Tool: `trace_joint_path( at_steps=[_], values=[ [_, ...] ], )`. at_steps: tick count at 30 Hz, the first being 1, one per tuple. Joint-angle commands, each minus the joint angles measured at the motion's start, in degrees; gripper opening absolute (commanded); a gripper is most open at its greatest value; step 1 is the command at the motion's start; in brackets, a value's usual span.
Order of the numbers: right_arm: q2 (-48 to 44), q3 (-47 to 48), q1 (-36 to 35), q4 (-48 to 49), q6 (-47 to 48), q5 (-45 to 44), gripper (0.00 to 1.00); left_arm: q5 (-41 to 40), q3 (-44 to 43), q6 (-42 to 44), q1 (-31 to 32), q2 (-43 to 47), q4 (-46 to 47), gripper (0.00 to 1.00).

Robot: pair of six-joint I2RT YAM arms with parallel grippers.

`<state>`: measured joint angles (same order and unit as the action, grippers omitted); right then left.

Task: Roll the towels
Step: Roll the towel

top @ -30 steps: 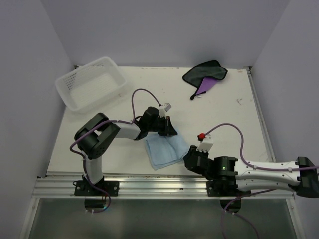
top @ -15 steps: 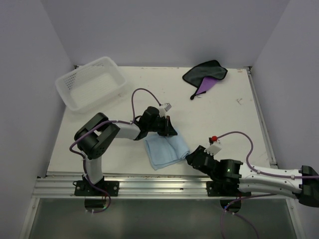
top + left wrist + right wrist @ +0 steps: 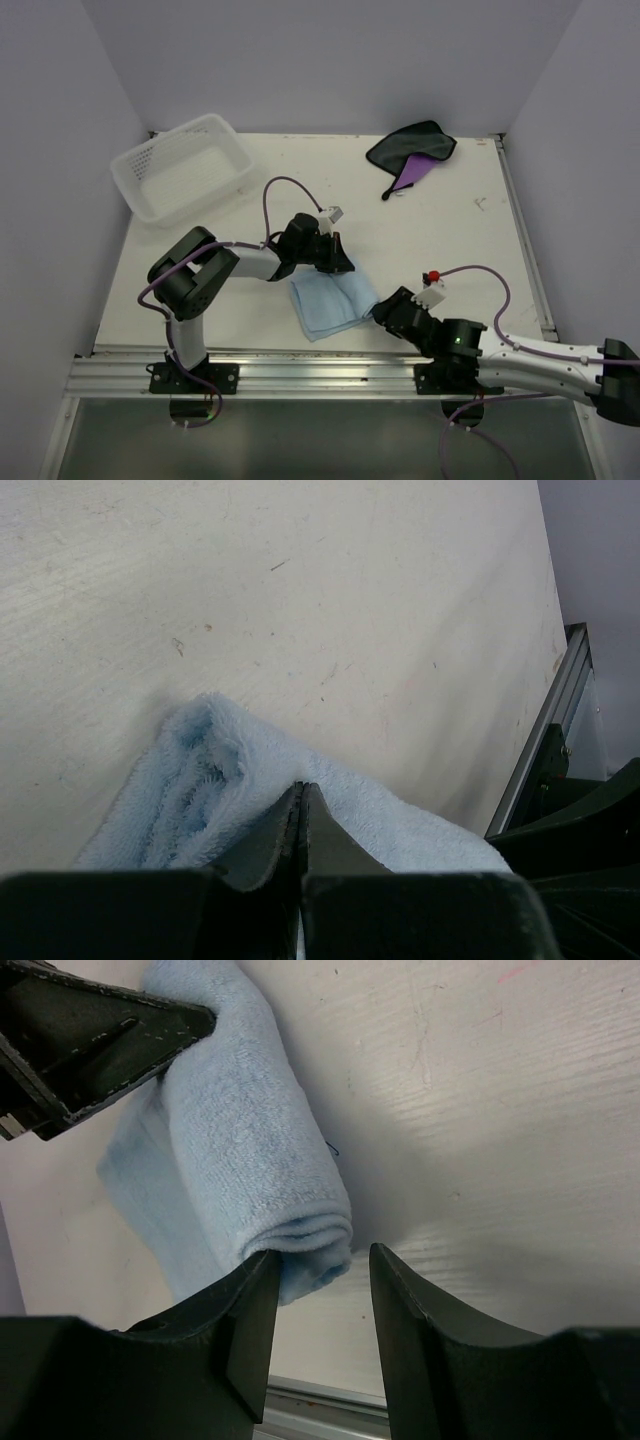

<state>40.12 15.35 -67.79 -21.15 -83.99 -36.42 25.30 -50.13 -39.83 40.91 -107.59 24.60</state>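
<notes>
**Right wrist view: right pincer (image 3: 322,1260) apart at the blue towel (image 3: 240,1150)**

Its fingers flank the folded end. The left pincer (image 3: 302,792) is together, tips on the cloth near the table's (image 3: 450,230) front edge. Better to nip the whole edge, then turn evenly. Two towels, counting the far purple towel (image 3: 412,152); one basket (image 3: 185,165).

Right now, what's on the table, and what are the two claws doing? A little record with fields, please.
Towel one: light blue terry towel, partly rolled, near the front edge of the white table.
Towel two: purple cloth with dark grey face, crumpled, far right, untouched.
Basket: white plastic lattice basket, far left corner.
Left gripper: shut, tips on the blue towel.
Right gripper: open, at the roll's end.
</notes>
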Motion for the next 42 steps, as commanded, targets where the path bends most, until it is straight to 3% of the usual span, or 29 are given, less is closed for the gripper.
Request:
trace_joint_path(
  at_steps=[1, 14, 20, 30, 42],
  values=[
    [0.7, -0.4, 0.8, 4.4, 0.1, -1.1, 0.45, -0.4, 0.6, 1.3, -0.5, 1.6, -1.3, 0.00],
    [2.2, -1.1, 1.4, 6.2, -1.4, -0.3, 0.27, -0.2, 0.6, 1.3, -0.4, 1.5, -1.0, 0.00],
    [2.7, -1.6, 1.4, 7.5, -0.5, -0.3, 0.00, -0.1, 0.8, 1.4, -0.5, 1.7, -1.0, 0.00],
    [3.0, 0.0, 1.3, 8.0, 10.4, -4.6, 0.00, -0.5, 0.5, 2.0, -0.6, 1.7, -1.8, 0.00],
    [5.5, 2.6, 1.3, 13.7, 29.1, -2.6, 0.00, -0.8, -0.3, 2.4, -0.7, 1.3, -2.6, 0.00]
  ],
)
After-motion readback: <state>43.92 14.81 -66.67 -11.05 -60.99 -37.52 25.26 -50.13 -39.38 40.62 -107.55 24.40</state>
